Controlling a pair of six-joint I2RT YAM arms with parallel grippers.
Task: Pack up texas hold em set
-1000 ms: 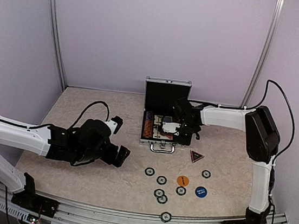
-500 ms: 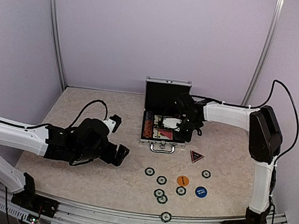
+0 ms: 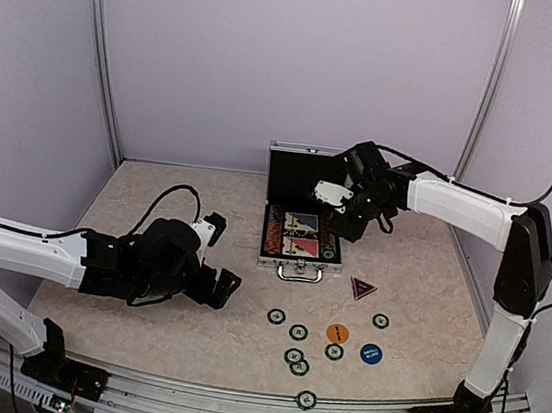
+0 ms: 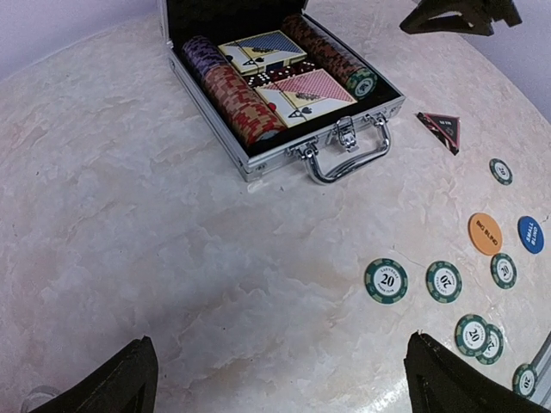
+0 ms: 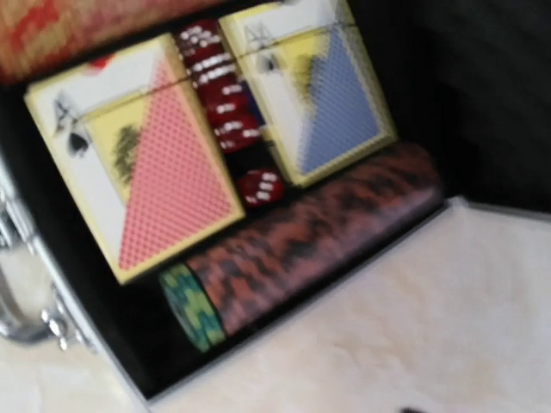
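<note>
Briefcase (image 3: 295,177) stood open at mid-table, lid up, with card decks (image 4: 297,90) and chip rows (image 4: 241,103) inside.
Left gripper (image 3: 221,257) hovered well above the table to the left of the case, fingers spread wide and holding nothing. Right gripper (image 3: 347,220) hung over the case's right end; its fingers were apart, though whether they were still opening could not be told. Green-and-white chips (image 3: 298,332), orange disc (image 3: 338,333), blue disc (image 3: 371,354) and dark triangular marker (image 3: 362,288) lay loose in front of the case.

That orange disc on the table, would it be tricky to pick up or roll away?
The orange disc lies flat and looks thin, so gripping its edge is probably fiddly. Pushed, it would likely slide on the table rather than roll. It seems stiff.
</note>
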